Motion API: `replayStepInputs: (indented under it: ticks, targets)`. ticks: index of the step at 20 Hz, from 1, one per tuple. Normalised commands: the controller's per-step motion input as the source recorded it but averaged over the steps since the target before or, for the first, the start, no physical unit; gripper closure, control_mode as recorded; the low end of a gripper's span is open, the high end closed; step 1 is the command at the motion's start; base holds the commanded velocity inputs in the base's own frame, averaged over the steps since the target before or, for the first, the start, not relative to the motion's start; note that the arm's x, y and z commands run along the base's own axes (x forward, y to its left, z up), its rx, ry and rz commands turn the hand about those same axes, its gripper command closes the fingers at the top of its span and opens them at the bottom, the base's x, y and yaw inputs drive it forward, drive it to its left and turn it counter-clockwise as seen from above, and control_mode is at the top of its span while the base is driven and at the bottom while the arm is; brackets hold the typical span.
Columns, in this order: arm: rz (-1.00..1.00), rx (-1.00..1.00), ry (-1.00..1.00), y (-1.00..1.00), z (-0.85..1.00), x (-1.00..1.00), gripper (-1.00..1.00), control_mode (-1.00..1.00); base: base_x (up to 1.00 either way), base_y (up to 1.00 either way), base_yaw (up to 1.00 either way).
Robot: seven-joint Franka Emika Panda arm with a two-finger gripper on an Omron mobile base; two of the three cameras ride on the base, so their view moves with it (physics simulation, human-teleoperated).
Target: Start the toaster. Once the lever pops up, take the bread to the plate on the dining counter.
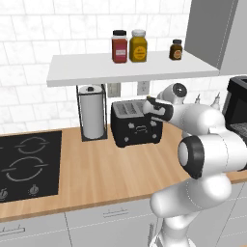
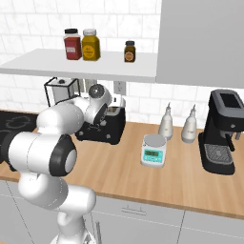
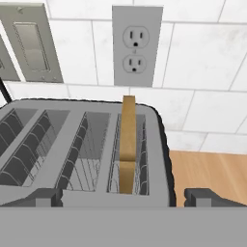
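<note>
On the wooden counter (image 1: 106,173) against the tiled wall, the toaster (image 1: 135,124) holds the bread (image 3: 128,144) upright in its rightmost slot. Bare counter lies to its right. Above it, the gripper (image 3: 123,198) hovers, jaws wide, holding nothing.

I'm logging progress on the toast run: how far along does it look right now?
Done: little beyond the approach; the bread stands upright in the toaster's rightmost slot. In hand: the open end effector hovers over that slot, gripping nothing. Whether the lever was pressed can't be told. Left: lifting the bread out and carrying it to the plate on the dining counter.
</note>
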Motion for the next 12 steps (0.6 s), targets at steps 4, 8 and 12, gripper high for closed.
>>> replayStepInputs:
  ticks: [4,8,12]
  targets:
    - [0.00,0.00,0.02,0.00,0.00,0.03,-1.00,-1.00,0.00,0.00,0.00]
    - [0.00,0.00,0.00,0.00,0.00,0.01,-1.00,-1.00,0.00,0.00,0.00]
    - [-0.01,0.01,0.00,0.00,-0.01,0.05,-1.00,-1.00,0.00,0.00,0.00]
